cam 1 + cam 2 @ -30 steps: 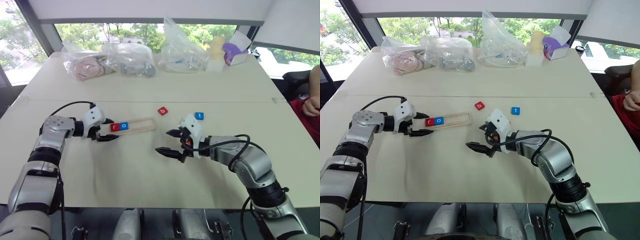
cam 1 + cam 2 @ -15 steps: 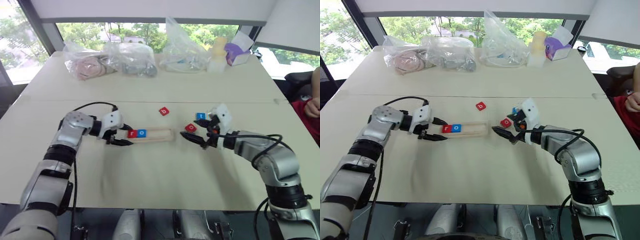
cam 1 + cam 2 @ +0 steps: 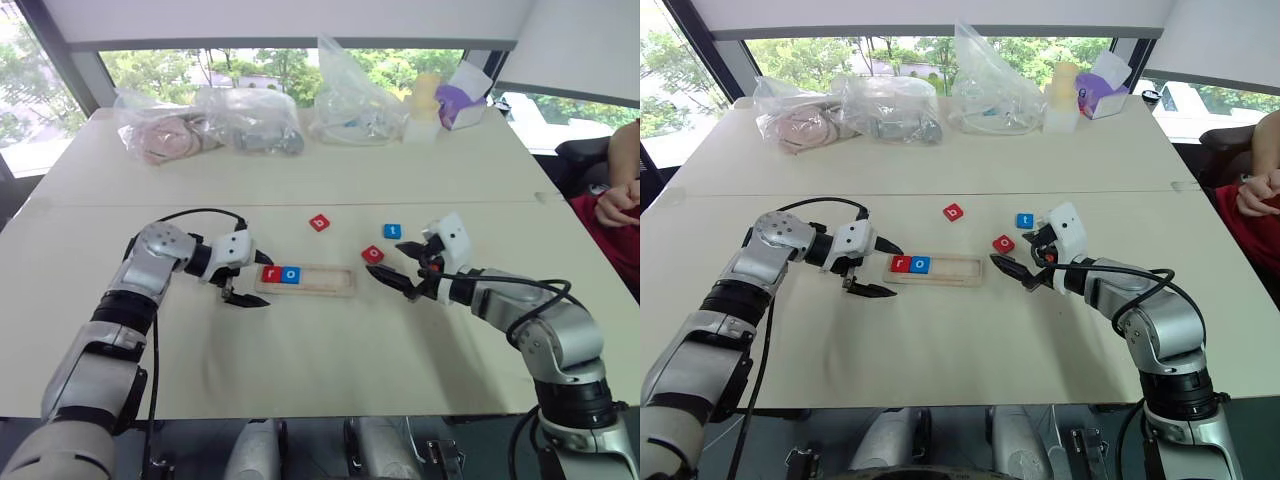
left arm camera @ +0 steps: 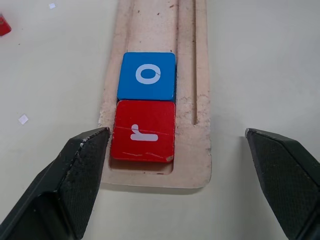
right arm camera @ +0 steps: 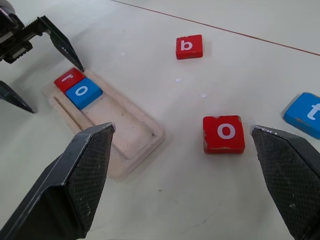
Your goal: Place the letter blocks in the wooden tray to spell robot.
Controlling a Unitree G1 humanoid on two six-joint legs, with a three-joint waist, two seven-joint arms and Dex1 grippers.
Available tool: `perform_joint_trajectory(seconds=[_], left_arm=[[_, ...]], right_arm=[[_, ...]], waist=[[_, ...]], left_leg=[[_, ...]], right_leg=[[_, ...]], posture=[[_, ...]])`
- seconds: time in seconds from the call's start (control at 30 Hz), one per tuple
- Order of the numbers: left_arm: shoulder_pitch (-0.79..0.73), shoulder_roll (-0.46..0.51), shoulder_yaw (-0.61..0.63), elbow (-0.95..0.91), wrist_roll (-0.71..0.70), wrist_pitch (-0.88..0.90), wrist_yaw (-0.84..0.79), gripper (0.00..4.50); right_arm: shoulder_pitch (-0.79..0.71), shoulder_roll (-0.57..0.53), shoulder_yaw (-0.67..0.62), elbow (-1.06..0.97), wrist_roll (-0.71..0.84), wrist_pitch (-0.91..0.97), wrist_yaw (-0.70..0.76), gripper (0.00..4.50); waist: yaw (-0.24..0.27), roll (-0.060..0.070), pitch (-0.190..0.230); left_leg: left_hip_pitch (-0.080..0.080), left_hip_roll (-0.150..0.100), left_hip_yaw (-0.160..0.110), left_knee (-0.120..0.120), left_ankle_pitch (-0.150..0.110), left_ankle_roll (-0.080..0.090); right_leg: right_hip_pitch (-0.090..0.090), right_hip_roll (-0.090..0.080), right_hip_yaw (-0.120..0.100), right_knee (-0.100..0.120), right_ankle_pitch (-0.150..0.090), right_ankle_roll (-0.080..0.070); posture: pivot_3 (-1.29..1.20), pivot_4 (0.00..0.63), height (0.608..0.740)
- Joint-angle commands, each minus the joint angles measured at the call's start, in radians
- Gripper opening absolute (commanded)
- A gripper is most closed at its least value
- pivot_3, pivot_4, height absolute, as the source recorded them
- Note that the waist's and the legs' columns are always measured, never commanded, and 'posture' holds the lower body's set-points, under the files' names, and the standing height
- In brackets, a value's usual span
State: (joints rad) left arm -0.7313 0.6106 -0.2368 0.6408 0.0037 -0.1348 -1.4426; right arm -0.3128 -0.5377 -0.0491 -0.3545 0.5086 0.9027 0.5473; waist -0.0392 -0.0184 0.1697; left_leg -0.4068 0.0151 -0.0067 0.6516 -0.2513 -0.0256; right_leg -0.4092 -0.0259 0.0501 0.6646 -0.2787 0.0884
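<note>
The wooden tray (image 3: 305,281) lies flat near the middle of the pale table (image 3: 300,350), its long side running left to right. Two letter blocks sit side by side in the slot at its left end: a red "r" (image 3: 271,274) at the very end and a blue "o" (image 3: 291,274) touching it at 3 o'clock. The rest of the slot is bare wood.

Three more tiles lie loose on the tabletop. A red "o" (image 3: 373,254) rests just off the tray's right end, at about 1 o'clock from it. A blue "t" (image 3: 394,231) lies near that tile, at roughly 1 o'clock again. A red "b" (image 3: 319,222) sits at 12 o'clock from the tray, apart from the others.

The left gripper (image 3: 246,279) hangs at the tray's left end, at 9 o'clock from the "r", its two black fingers spread wide and grasping nothing; the wrist view shows one fingertip (image 4: 82,170) close beside the tray's corner. The right gripper (image 3: 395,275) hovers at 3 o'clock from the tray, fingers likewise splayed and empty, the red "o" lying on the table between them in its wrist view.

Clear plastic bags (image 3: 250,120) line the table's far edge at 12 o'clock. A person's hand (image 3: 615,205) shows at the right edge.
</note>
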Motion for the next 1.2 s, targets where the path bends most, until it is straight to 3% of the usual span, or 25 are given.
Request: perform_joint_trajectory(seconds=[0.03,0.17,0.33,0.47,0.57,0.73,0.87,1.07,1.17,1.2], left_arm=[[0.026,0.026,0.020,-0.036,-0.007,0.051,0.023,4.47],[0.023,0.072,0.044,-0.089,-0.029,0.097,0.014,4.47],[0.020,0.158,0.058,-0.138,-0.043,0.141,-0.022,4.47],[0.082,0.277,0.097,-0.283,-0.094,0.267,-0.074,4.47],[0.137,0.321,0.212,-0.364,-0.187,0.429,-0.014,4.47],[0.249,0.308,0.394,-0.540,-0.335,0.648,0.129,4.47],[0.363,0.241,0.520,-0.722,-0.430,0.790,0.295,4.47],[0.462,0.196,0.579,-0.855,-0.498,0.875,0.430,4.47],[0.482,0.200,0.580,-0.872,-0.509,0.877,0.459,4.50],[0.488,0.204,0.577,-0.875,-0.510,0.873,0.464,4.50]], right_arm=[[-0.054,0.009,0.026,0.029,-0.042,-0.048,-0.015,4.50],[-0.150,0.053,0.094,0.107,-0.089,-0.080,-0.021,4.50],[-0.335,0.188,0.175,0.346,-0.177,-0.177,-0.047,4.50],[-0.450,0.286,0.211,0.580,-0.226,-0.289,-0.012,4.50],[-0.548,0.335,0.247,0.823,-0.311,-0.357,-0.042,4.50],[-0.628,0.390,0.239,1.012,-0.361,-0.430,-0.044,4.50],[-0.678,0.432,0.227,1.162,-0.395,-0.514,-0.062,4.50],[-0.755,0.480,0.189,1.366,-0.432,-0.631,-0.120,4.50],[-0.770,0.493,0.184,1.416,-0.451,-0.669,-0.118,3.69],[-0.773,0.497,0.182,1.425,-0.456,-0.675,-0.116,3.21]], waist=[[-0.004,0.000,0.000],[-0.008,0.000,0.000],[-0.007,0.000,0.001],[-0.006,0.000,0.001],[-0.004,0.000,0.001],[-0.006,0.000,0.001],[-0.012,0.000,0.002],[-0.030,0.000,0.001],[-0.031,0.000,0.001],[-0.031,0.000,0.001]], left_leg=[[0.000,0.000,0.000,0.000,0.000,0.000],[0.000,0.001,0.000,0.000,0.000,0.000],[-0.001,0.001,0.001,-0.001,0.000,0.000],[-0.003,0.001,0.001,-0.002,0.000,0.000],[-0.003,0.000,0.002,-0.003,0.000,0.000],[-0.003,0.000,0.001,-0.003,0.000,0.000],[-0.003,0.001,0.001,-0.003,0.000,0.000],[-0.002,0.001,0.000,-0.003,0.000,-0.001],[-0.002,0.001,0.000,-0.003,0.000,-0.001],[-0.002,0.001,0.000,-0.003,0.000,-0.001]], right_leg=[[0.000,0.000,0.000,0.000,0.000,0.000],[-0.001,0.001,0.000,0.000,0.000,0.000],[-0.004,0.002,0.000,0.001,0.000,0.000],[-0.005,0.000,0.001,0.000,0.000,0.000],[-0.006,-0.001,0.001,0.000,0.000,0.000],[-0.005,-0.002,0.000,0.000,0.000,0.000],[-0.006,-0.003,0.000,0.000,0.000,0.000],[-0.005,-0.004,0.001,0.002,0.001,-0.001],[-0.005,-0.004,0.001,0.002,0.001,-0.001],[-0.005,-0.004,0.001,0.002,0.001,-0.001]], posture=[[0.00,0.150,0.735],[0.00,0.150,0.735],[0.00,0.150,0.735],[0.00,0.150,0.735],[0.00,0.150,0.735],[0.00,0.150,0.735],[0.00,0.150,0.735],[0.00,0.150,0.735],[0.00,0.150,0.735],[0.00,0.150,0.735]])
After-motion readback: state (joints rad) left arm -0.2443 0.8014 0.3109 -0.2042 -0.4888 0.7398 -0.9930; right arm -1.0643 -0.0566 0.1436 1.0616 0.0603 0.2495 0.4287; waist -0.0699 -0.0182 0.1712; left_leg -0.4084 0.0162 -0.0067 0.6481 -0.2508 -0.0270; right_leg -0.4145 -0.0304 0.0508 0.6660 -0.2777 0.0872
